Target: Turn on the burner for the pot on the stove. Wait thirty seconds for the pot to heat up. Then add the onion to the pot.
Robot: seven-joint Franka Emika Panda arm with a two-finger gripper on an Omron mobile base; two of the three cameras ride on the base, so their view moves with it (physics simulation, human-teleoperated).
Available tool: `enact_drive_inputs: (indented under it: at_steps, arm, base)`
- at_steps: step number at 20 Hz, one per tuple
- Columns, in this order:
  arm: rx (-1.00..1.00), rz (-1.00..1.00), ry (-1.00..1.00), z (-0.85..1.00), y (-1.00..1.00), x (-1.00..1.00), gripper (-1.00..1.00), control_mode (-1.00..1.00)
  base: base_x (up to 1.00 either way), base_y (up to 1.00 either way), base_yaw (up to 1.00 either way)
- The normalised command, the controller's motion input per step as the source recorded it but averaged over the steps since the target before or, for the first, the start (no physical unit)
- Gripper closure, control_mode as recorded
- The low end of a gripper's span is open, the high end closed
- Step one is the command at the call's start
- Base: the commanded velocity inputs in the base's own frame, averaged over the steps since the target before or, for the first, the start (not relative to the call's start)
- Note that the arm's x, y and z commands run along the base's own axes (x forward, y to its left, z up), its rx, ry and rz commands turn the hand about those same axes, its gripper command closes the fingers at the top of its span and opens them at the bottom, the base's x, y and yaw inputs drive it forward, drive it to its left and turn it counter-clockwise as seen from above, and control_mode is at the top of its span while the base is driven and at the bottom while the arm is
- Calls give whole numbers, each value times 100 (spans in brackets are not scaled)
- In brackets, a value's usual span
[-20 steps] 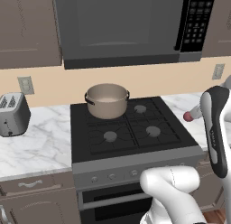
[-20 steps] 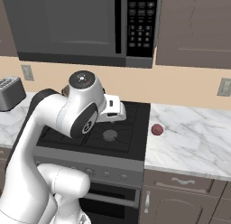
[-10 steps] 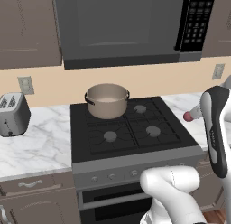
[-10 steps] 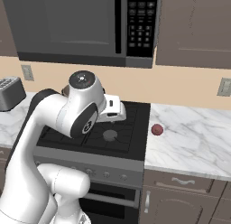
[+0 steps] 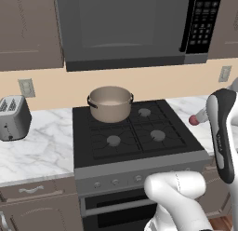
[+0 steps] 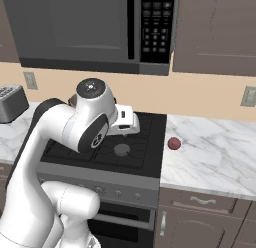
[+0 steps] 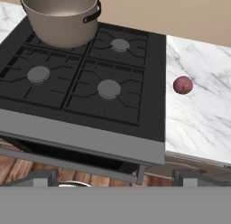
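I hold the end effector [image 7: 113, 180] spread and empty, pot [image 7: 61, 15] far ahead-left on its rear burner, onion [image 7: 182, 85] ahead-right on the worktop [image 7: 198, 114]; burner step pending, so next I reach down to the front knobs [image 5: 115, 181].

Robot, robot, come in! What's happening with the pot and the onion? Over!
Gripper open, holding nothing. Pot on back-left burner. Onion still on counter. Nothing blocking.

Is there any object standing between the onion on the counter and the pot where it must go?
No. Between the onion and the pot lie only bare counter and the low grates of the stove.
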Motion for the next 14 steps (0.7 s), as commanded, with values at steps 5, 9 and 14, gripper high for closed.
enact_drive_inputs:
  at_steps: [5,9,14]
  arm:
    - [0,0,0,0,0,0,-100,-100]
    - [0,0,0,0,0,0,-100,-100]
    - [0,0,0,0,0,0,-100,-100]
  base:
    - [0,0,0]
    - [0,0,0]
    - [0,0,0]
